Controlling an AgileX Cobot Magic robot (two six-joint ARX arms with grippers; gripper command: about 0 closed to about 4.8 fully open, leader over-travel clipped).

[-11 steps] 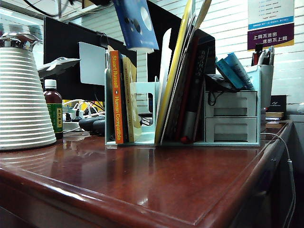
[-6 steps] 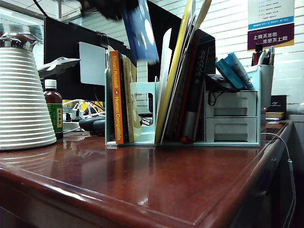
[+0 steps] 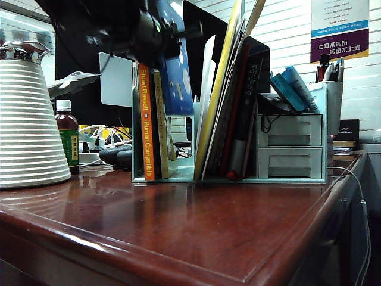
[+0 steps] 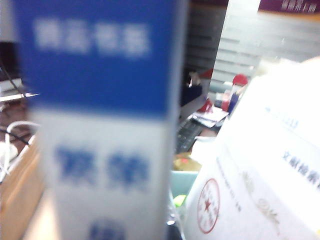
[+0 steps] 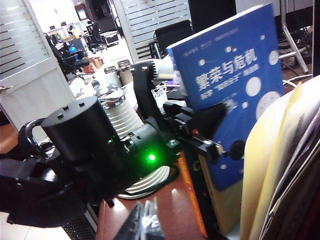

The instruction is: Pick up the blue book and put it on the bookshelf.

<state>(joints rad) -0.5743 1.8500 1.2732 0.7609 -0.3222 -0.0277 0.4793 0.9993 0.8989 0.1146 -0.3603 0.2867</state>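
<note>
1. The left gripper (image 5: 212,132) is clamped on the blue book (image 3: 176,77), pinching its spine edge, so the book hangs upright and can slide straight down.
2. The book is over the bookshelf (image 3: 178,174), its lower part already between the orange book (image 3: 146,122) with its yellow neighbour and a tall curved divider (image 3: 206,89). That gap looks like the one free slot, which explains the aim.
3. Whether the book has reached the shelf floor I cannot tell; its bottom edge seems to sit above it.
4. In the left wrist view the spine (image 4: 107,120) fills the frame, blurred, with loose papers (image 4: 260,165) beside it.
5. The right gripper (image 5: 142,222) is pinched shut on nothing, held back from the shelf, seemingly just watching.
6. I'd judge that lowering and letting go remain.
</note>
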